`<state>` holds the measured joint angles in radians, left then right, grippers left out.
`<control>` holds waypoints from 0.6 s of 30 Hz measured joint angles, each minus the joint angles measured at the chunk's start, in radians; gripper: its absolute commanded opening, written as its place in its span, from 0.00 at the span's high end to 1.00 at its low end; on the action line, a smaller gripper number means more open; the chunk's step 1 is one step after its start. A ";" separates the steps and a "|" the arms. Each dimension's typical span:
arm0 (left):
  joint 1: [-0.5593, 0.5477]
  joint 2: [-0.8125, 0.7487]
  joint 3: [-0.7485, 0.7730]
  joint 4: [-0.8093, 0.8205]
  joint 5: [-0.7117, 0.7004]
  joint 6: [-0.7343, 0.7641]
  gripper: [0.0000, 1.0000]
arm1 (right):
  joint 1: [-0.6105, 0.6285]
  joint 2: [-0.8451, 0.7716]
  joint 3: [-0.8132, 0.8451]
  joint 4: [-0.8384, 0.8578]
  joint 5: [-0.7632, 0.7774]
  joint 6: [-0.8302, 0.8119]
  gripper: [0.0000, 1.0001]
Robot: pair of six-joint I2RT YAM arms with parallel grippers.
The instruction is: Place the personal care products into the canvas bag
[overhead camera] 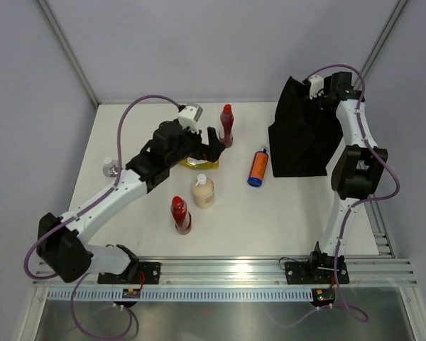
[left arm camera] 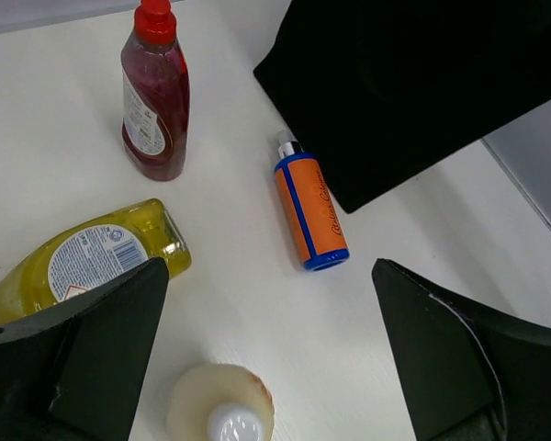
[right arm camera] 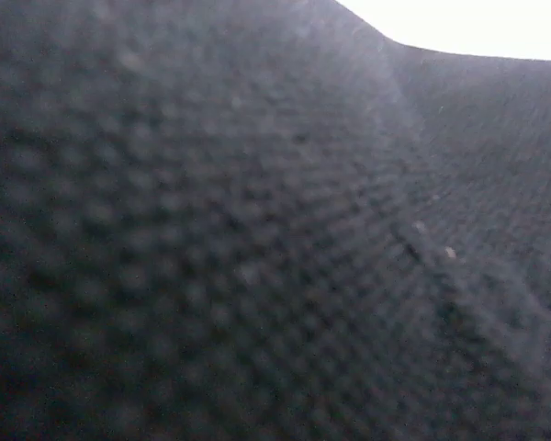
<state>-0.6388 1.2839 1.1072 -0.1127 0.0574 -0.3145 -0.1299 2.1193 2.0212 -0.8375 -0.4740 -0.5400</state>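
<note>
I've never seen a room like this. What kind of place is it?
Probably a robot lab bench, not a home: a left arm and right arm bolted to a metal rail, a white table, plain grey walls.

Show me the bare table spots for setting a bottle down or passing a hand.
Widest: near-right table, bordered by orange bottle, canvas bag, cream bottle and the near edge. Also the far-left corner. Crowded: under the left hand, around the yellow bottle.

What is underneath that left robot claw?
A yellow bottle lies on its side beneath the open left gripper, with a cream bottle upright beside it. The gripper covers the yellow bottle's cap end, so that cannot be seen.
</note>
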 measured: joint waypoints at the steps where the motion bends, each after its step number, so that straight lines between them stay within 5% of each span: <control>1: -0.011 0.035 0.024 -0.003 -0.018 0.000 0.01 | 0.000 0.002 0.002 -0.002 -0.006 0.005 0.16; 5: -0.044 0.191 0.138 -0.030 -0.103 -0.002 0.01 | -0.002 0.000 0.047 -0.034 -0.056 0.037 0.01; 18: -0.051 0.580 0.370 0.019 -0.309 -0.018 0.01 | -0.005 -0.250 0.309 -0.192 -0.231 0.121 0.00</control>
<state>-0.6899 1.8641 1.4776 -0.0937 -0.2516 -0.3328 -0.1352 1.8694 2.3299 -1.0290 -0.7052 -0.4191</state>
